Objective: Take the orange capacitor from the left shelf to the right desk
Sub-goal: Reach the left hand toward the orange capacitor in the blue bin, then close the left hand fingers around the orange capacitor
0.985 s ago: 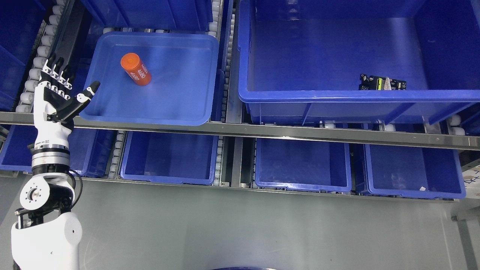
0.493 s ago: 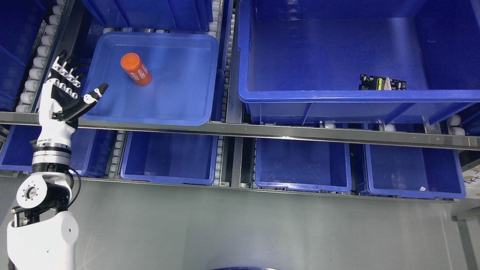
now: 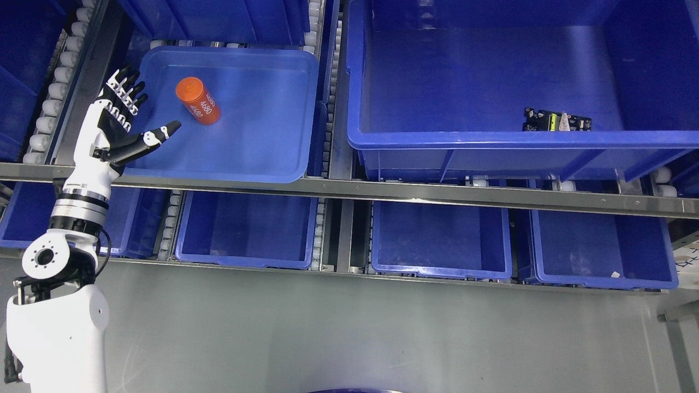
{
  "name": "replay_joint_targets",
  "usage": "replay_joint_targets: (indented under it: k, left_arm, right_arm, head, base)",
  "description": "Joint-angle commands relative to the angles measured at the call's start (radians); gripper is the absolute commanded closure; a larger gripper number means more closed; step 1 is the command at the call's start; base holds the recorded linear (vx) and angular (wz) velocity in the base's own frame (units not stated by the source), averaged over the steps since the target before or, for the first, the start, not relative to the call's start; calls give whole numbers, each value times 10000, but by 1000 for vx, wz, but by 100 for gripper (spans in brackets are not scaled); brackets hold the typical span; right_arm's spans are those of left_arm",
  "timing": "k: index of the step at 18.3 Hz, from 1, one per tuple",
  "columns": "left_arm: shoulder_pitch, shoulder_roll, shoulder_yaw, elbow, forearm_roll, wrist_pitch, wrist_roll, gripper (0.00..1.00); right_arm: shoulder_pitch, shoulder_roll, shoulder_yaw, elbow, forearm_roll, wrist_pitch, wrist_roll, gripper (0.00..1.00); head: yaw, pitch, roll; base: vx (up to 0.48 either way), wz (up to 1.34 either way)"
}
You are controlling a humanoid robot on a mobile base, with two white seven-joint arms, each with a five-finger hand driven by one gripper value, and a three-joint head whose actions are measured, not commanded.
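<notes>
The left hand (image 3: 117, 123) hangs over the tray (image 3: 256, 158) edge, fingers spread wide, holding nothing. Its thumb seems just short of the capacitor (image 3: 198, 101).

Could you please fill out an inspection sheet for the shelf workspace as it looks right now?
Surface: metal shelf rack with roller rails, holding blue bins on two levels; grey floor below.
Job's things: orange capacitor stands upright in the shallow blue tray on the upper left, not held.
Clutter: small circuit board in the large blue bin at right; lower bins look almost empty.
Grippers: left hand open, fingers spread, over the tray's left edge, apart from the capacitor; right hand not in view.
Cables: a thin black cable at the left arm's wrist joint.
Surroundings: more blue bins at the top and left edges; no person seen.
</notes>
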Motion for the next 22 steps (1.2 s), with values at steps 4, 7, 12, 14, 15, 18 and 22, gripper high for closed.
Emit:
replay_joint_targets:
  k: [4, 7, 12, 14, 15, 18, 22]
  left_arm:
    - [-1338, 95, -815, 2289, -1068, 2, -421, 1]
    - [-1860, 64, -877, 3240, -1099, 2, -405, 1]
    - [-1969, 33, -1504, 3549, -1084, 2, -451, 1]
    - [-1984, -150, -1582, 3549, -1084, 2, -451, 1]
    - [-2014, -196, -1583, 3549, -1084, 2, -451, 1]
    - [-2061, -273, -1675, 3610, -1084, 2, -451, 3]
    - [-2122, -258, -1568, 3718, -1084, -135, -451, 15]
  right_arm:
    - [200, -174, -123, -175, 31, 8, -4, 0]
    - [200, -174, -123, -175, 31, 8, -4, 0]
    - [200, -174, -123, -175, 31, -7, -4, 0]
    - [200, -174, -123, -175, 31, 8, -4, 0]
    - [200, -174, -123, -175, 31, 8, -4, 0]
    - [200, -174, -123, -175, 31, -7, -4, 0]
    - [200, -174, -123, -175, 31, 8, -4, 0]
  head:
    - [0, 0, 0]
    - [0, 0, 0]
    - [0, 0, 0]
    - [0, 0, 0]
    - [0, 0, 0]
    - [0, 0, 0]
    - [0, 0, 0]
  base:
    - [0, 0]
    - [0, 0]
    - [0, 0]
    - [0, 0]
    - [0, 0]
    - [0, 0]
    - [0, 0]
